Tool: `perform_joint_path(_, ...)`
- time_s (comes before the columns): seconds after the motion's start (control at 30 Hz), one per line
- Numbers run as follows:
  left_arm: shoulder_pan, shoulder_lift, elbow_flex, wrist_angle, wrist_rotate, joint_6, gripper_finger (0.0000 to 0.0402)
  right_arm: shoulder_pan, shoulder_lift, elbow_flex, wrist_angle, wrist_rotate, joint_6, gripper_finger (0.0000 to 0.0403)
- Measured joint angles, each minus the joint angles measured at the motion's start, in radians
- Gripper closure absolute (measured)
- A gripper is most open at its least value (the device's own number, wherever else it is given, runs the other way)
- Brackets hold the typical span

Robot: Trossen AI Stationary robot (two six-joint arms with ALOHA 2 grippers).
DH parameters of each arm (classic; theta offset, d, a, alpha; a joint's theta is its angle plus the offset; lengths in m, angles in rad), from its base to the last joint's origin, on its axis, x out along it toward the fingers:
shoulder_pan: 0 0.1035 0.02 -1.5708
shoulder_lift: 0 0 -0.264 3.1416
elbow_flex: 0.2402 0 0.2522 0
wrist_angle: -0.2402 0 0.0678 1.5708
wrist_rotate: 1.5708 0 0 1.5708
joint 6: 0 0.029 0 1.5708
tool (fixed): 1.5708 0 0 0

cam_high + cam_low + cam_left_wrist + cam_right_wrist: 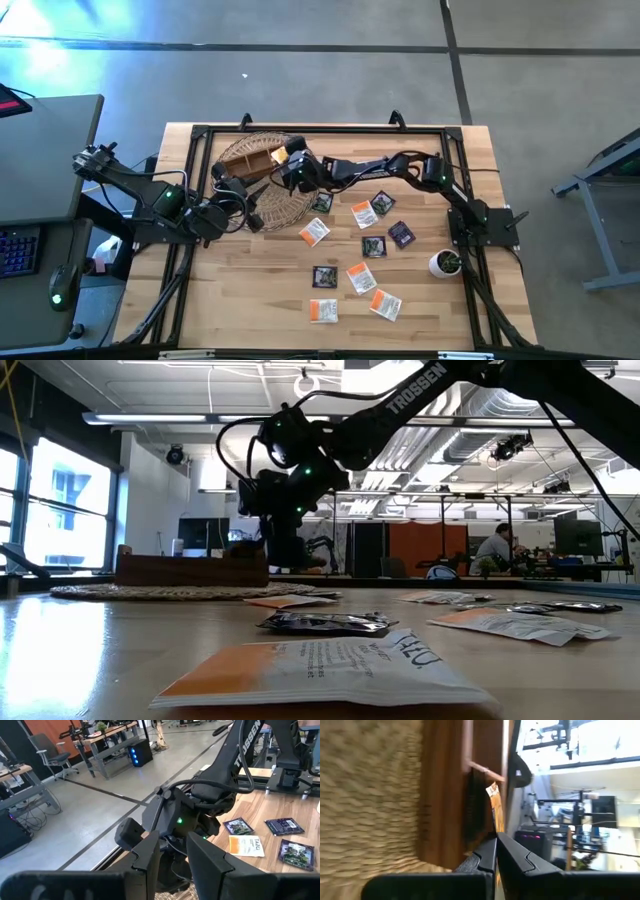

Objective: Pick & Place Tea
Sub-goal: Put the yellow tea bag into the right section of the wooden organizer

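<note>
Currently five orange sachets (362, 213), five dark sachets (402, 234) lie outside one box (250, 157).

Overhead view straight down, low view table-level, both sharing sachets (360, 277)

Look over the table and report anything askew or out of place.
The wooden box sits at an angle on the woven mat rather than square to the table. Tea sachets lie scattered loosely, at different angles. The right tool is at the box, shut on an orange sachet. Nothing looks damaged.
</note>
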Motion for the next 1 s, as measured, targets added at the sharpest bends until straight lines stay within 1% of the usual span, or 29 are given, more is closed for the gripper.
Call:
perform_joint_path(0.17, 0.0, 0.0, 0.0, 0.0, 0.0, 0.0, 0.0305, 0.0, -0.001, 0.0, 0.016, -0.056, 0.089, 0.0393)
perform_joint_path(0.37, 0.0, 0.0, 0.0, 0.0, 0.0, 0.0, 0.0305, -0.001, -0.001, 0.002, 0.054, -0.028, 0.073, 0.0393)
perform_joint_path(0.47, 0.0, 0.0, 0.0, 0.0, 0.0, 0.0, 0.0305, -0.008, -0.001, 0.035, -0.008, -0.055, 0.14, 0.0393)
perform_joint_path(0.63, 0.0, 0.0, 0.0, 0.0, 0.0, 0.0, 0.0305, -0.026, -0.001, 0.115, -0.153, -0.183, 0.307, 0.0393)
perform_joint_path(0.73, 0.0, 0.0, 0.0, 0.0, 0.0, 0.0, 0.0305, -0.037, -0.001, 0.167, -0.222, -0.23, 0.35, 0.0393)
perform_joint_path(0.83, 0.0, 0.0, 0.0, 0.0, 0.0, 0.0, 0.0305, -0.048, -0.001, 0.21, -0.276, -0.234, 0.367, 0.0393)
perform_joint_path(0.9, 0.0, 0.0, 0.0, 0.0, 0.0, 0.0, 0.0305, -0.056, -0.002, 0.222, -0.293, -0.237, 0.369, 0.0393)
perform_joint_path(1.0, 0.0, 0.0, 0.0, 0.0, 0.002, 0.0, 0.0305, -0.067, -0.002, 0.224, -0.33, -0.276, 0.365, 0.0393)
